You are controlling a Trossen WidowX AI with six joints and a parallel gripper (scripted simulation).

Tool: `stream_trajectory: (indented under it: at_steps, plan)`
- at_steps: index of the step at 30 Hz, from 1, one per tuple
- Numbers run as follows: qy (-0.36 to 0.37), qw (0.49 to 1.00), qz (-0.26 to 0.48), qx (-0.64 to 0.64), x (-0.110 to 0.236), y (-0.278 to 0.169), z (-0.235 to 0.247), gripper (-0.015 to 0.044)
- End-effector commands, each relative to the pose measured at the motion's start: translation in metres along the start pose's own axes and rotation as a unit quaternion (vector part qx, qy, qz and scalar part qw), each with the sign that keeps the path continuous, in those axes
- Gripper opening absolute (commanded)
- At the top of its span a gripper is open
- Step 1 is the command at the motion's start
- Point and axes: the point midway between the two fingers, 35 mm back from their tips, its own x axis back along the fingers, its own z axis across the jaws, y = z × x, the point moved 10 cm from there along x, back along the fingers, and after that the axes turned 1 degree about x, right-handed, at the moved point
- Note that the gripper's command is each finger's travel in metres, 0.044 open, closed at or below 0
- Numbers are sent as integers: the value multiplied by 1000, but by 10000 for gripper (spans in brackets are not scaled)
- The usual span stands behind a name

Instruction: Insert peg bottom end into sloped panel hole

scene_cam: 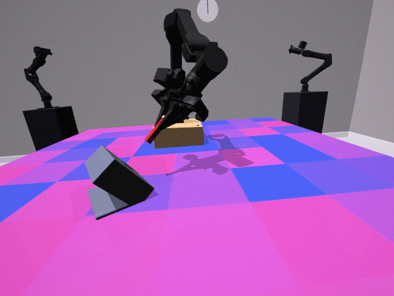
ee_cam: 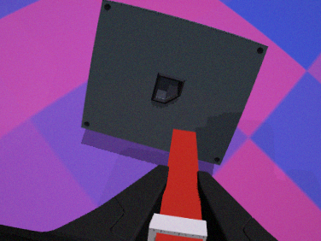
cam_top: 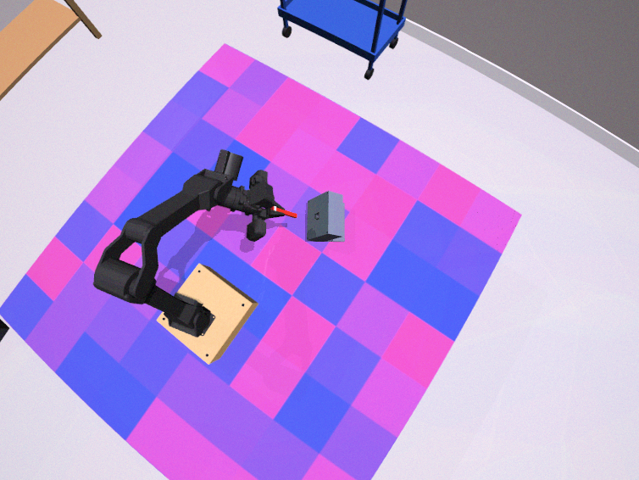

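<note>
My gripper [cam_top: 275, 209] [scene_cam: 161, 122] [ee_cam: 181, 179] is shut on a red peg [cam_top: 286, 212] [scene_cam: 154, 130] [ee_cam: 183, 173] with flat sides and a white band near its top. The peg sticks out past the fingers in the air, tilted down toward the grey sloped panel [cam_top: 324, 215] [scene_cam: 119, 178] [ee_cam: 171, 51]. The panel has one flat-sided hole [cam_top: 315, 216] [scene_cam: 127, 167] [ee_cam: 167, 88] in its face. In the wrist view the peg's tip lies just below the hole, over the panel's lower edge. The peg is apart from the panel.
The arm stands on a tan base block [cam_top: 226, 304] [scene_cam: 184, 133] on the pink and blue checkered mat [cam_top: 413, 289]. A blue cart [cam_top: 351, 20] stands far beyond the mat. Two other arms on black pedestals [scene_cam: 303, 110] [scene_cam: 47, 125] stand at the mat's far corners.
</note>
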Motion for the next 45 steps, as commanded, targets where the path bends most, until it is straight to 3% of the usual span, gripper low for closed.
stream_trajectory:
  at_steps: [1, 45]
  plan:
    - [2, 1000, -8, -13, 2, 0, 1, 0]
    - [17, 996, -42, -74, -45, -4, 9, 0]
